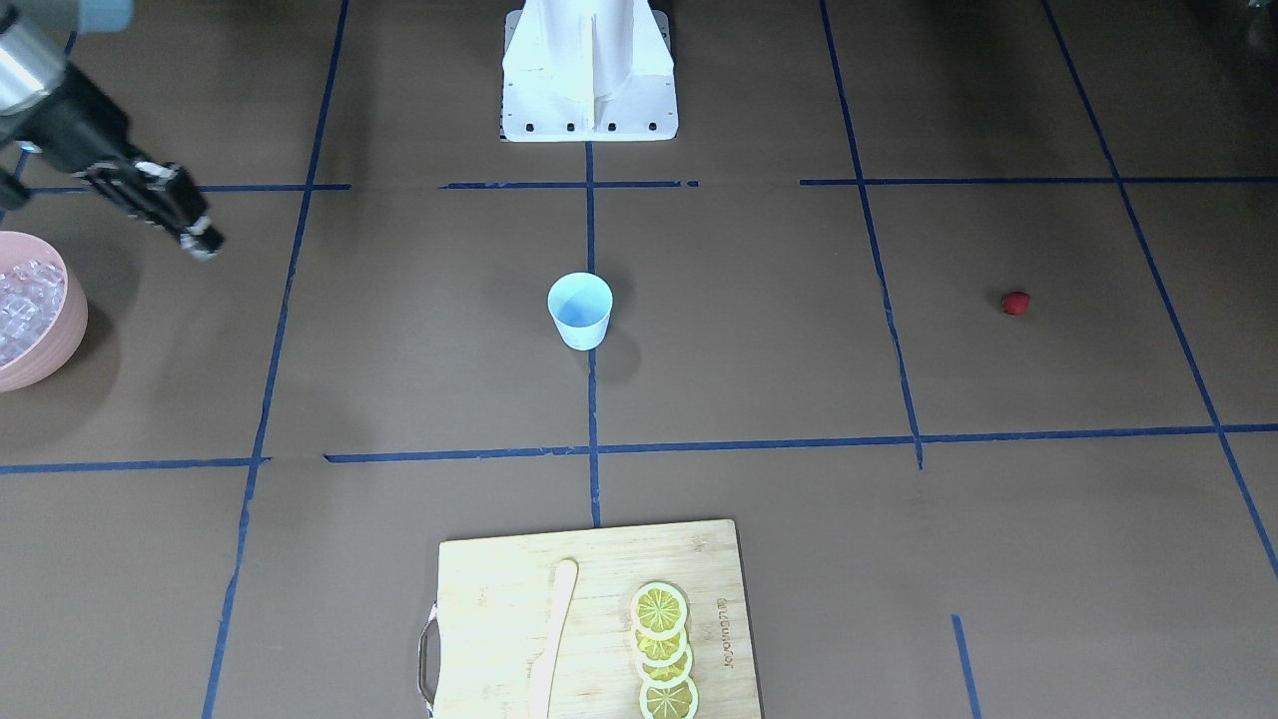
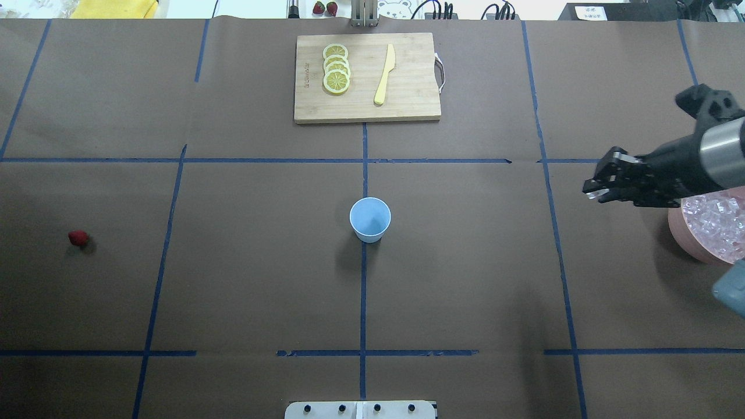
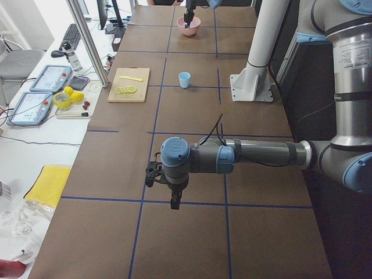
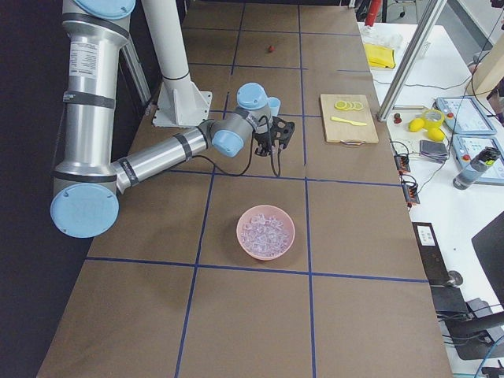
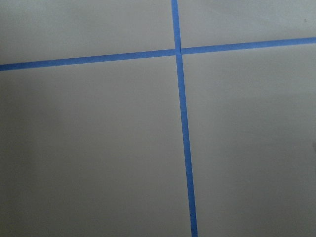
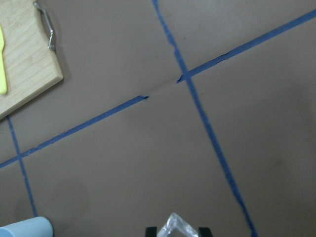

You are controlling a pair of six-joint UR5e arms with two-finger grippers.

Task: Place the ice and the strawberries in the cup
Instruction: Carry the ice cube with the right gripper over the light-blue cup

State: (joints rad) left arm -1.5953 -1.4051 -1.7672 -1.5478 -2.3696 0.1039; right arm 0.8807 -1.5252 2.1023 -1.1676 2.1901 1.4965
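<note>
Red and tiny, the leafy-topped strawberry (image 2: pixel 78 237) lies untouched far left on the brown tabletop (image 2: pixel 233 279). You cannot tell whether your left gripper (image 3: pixel 174 202) is apart or together. At centre the light-blue plastic cup (image 2: pixel 370 218) stands upright to receive. Your right gripper (image 2: pixel 593 192) is clamped on a clear glassy ice cube (image 6: pixel 177 226) beside the pink round bowl (image 2: pixel 678 233), presumably bound for the cup.

On my feed the left arm (image 3: pixel 261 154) and right arm (image 4: pixel 157 159) are silver-grey tubes with light-blue joint caps, a thin black cable (image 3: pixel 218 125) loops off the left, the right gripper (image 2: pixel 595 187) is black with pale tips, and dark screws dot the white base plate (image 1: pixel 589 125).
</note>
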